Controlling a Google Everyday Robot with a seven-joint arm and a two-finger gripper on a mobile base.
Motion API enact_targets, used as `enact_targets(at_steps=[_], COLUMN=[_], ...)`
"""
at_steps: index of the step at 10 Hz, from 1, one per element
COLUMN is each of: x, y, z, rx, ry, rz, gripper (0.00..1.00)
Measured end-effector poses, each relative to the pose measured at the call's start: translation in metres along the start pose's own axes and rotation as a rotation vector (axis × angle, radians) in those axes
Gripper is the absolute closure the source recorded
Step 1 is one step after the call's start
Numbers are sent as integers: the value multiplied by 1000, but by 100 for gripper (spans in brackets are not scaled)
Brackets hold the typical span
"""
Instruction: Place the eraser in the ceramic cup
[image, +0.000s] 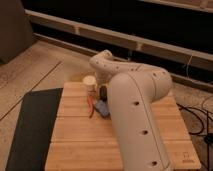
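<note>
The cream-white ceramic cup (90, 83) stands upright near the back left of the wooden table (75, 135). My gripper (103, 93) shows as a dark shape under the white wrist, just right of the cup and low over the table. I cannot make out the eraser as a separate thing; it may be within that dark shape or hidden by the arm. My white arm (132, 115) covers the middle and right of the table.
A red pen (90, 106) and a flat blue block (102, 109) lie just in front of the gripper. A dark mat (32, 127) lies on the floor left of the table. Cables (200, 112) run at the right.
</note>
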Motion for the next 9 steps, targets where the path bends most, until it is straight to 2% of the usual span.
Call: enact_targets(at_steps=[1, 3, 5, 9], x=[-5, -7, -6, -2], y=[4, 3, -4, -19], z=[7, 18, 30, 48], rx=[-42, -86, -117, -154], ry=[-7, -9, 1, 33], rz=[2, 2, 7, 28], gripper=[35, 35, 35, 37])
